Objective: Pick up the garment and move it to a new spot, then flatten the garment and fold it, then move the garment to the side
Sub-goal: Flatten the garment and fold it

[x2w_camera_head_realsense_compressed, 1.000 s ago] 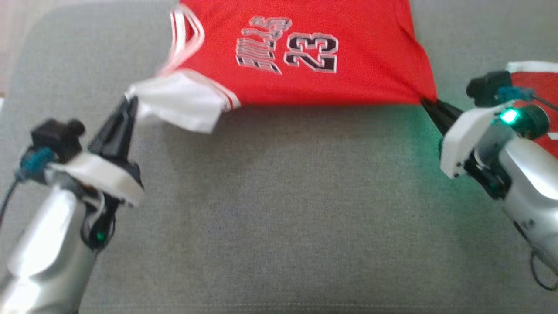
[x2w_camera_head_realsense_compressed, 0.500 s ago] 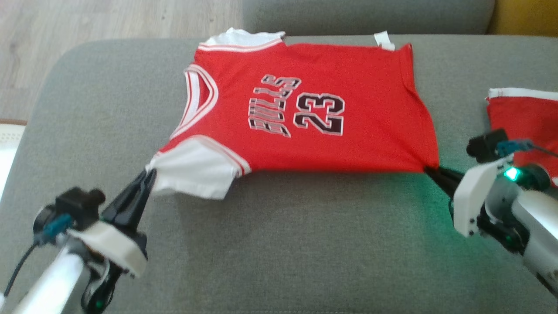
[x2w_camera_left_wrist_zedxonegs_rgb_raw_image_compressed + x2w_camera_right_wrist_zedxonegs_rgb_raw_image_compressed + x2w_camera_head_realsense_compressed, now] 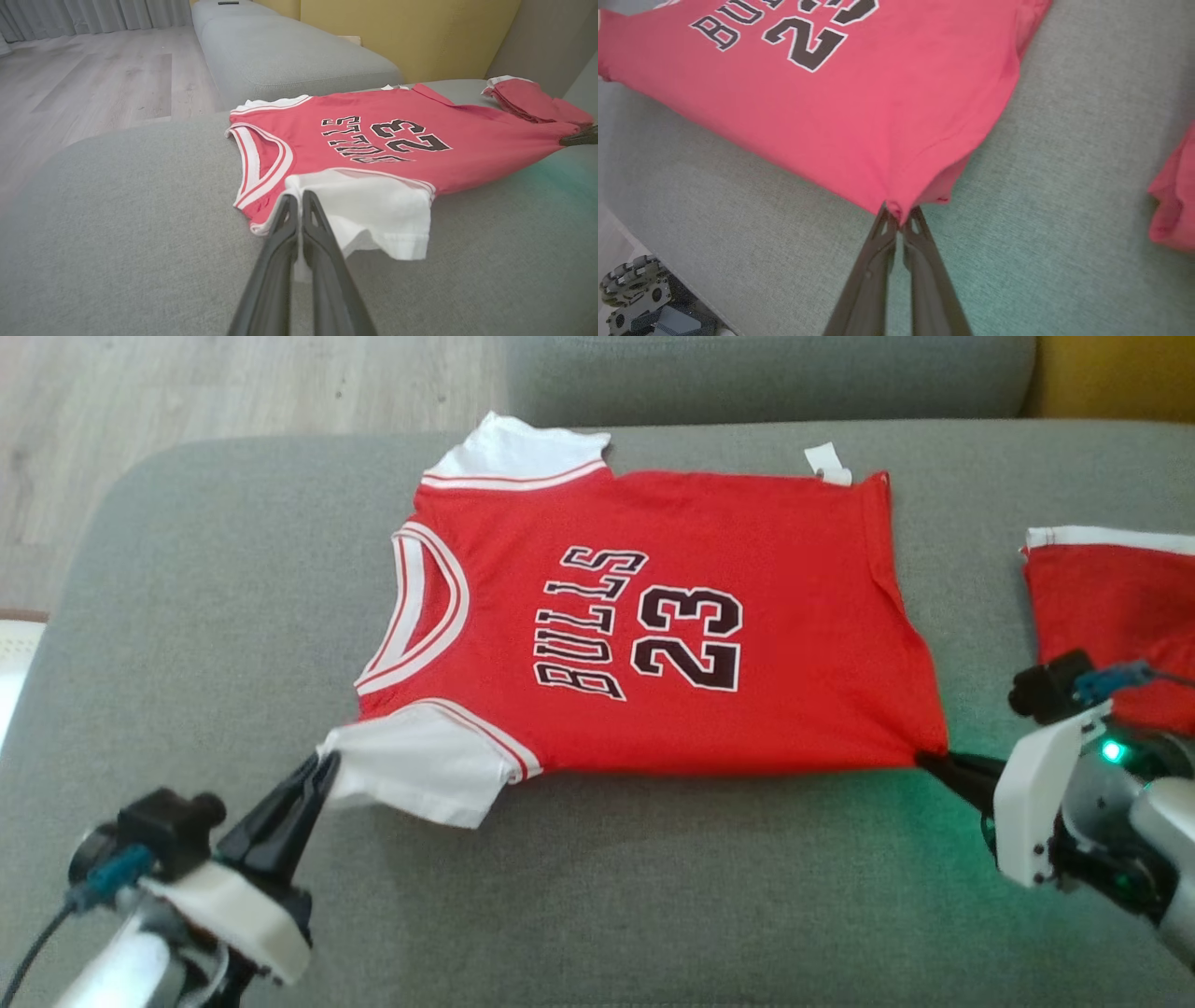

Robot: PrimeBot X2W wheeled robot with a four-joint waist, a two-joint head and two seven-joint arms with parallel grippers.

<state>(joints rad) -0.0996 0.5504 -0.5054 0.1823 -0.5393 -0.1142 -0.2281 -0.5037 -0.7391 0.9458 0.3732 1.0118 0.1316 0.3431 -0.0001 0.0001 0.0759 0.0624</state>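
A red jersey with white sleeves and black "BULLS 23" lettering lies spread on the grey sofa seat, neck to the left. My left gripper is shut on the edge of its near white sleeve, the cloth pinched between the fingertips. At the jersey's near hem corner my right gripper is shut, pulling the red cloth to a point at the tips. The cloth between the two grips lies stretched along the front edge.
A second red garment with white trim lies folded on the seat at the right, just beyond my right wrist. The sofa back runs along the far side; wooden floor is at the far left. A wheeled base shows below the seat's edge.
The head camera has tilted, so the whole jersey now shows lower in view. The jersey lies flat on the seat, both grippers still holding it.
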